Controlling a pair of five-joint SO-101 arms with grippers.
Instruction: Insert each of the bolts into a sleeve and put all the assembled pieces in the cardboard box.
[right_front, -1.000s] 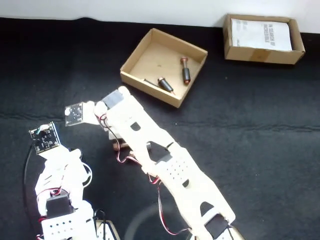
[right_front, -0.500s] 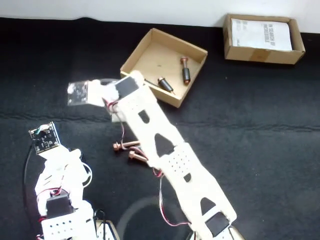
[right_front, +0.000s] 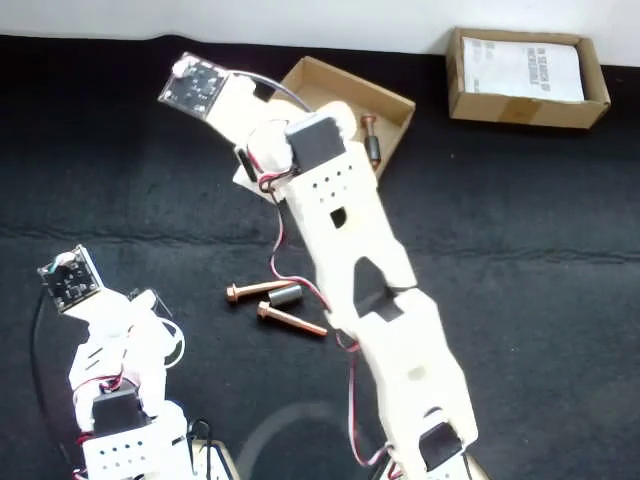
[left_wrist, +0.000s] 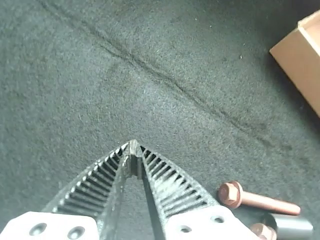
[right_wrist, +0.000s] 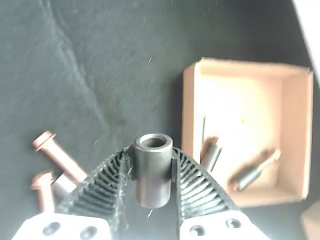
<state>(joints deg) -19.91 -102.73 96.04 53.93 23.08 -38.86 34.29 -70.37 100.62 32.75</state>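
Note:
My right gripper (right_wrist: 152, 151) is shut on a dark sleeve (right_wrist: 153, 172), held upright above the mat beside the open cardboard box (right_wrist: 190, 107). Two assembled pieces (right_wrist: 212, 153) (right_wrist: 252, 170) lie in that box. In the high view the right arm (right_front: 350, 230) reaches to the box (right_front: 392, 102) and covers much of it; one assembled piece (right_front: 372, 140) shows. Two copper bolts (right_front: 258, 289) (right_front: 292, 319) and a loose sleeve (right_front: 286, 296) lie on the mat mid-table. My left gripper (left_wrist: 133, 146) is shut with nothing in it, low over the mat short of a bolt (left_wrist: 257, 200).
A second cardboard box (right_front: 525, 65) with a printed sheet inside stands at the back right. The left arm (right_front: 120, 350) sits at the front left. Black mat (right_front: 520, 300) covers the table, with open room on the right side.
The right arm swung from over the bolts up to the cardboard box, uncovering the two bolts and the loose sleeve on the mat. The left arm shifted slightly.

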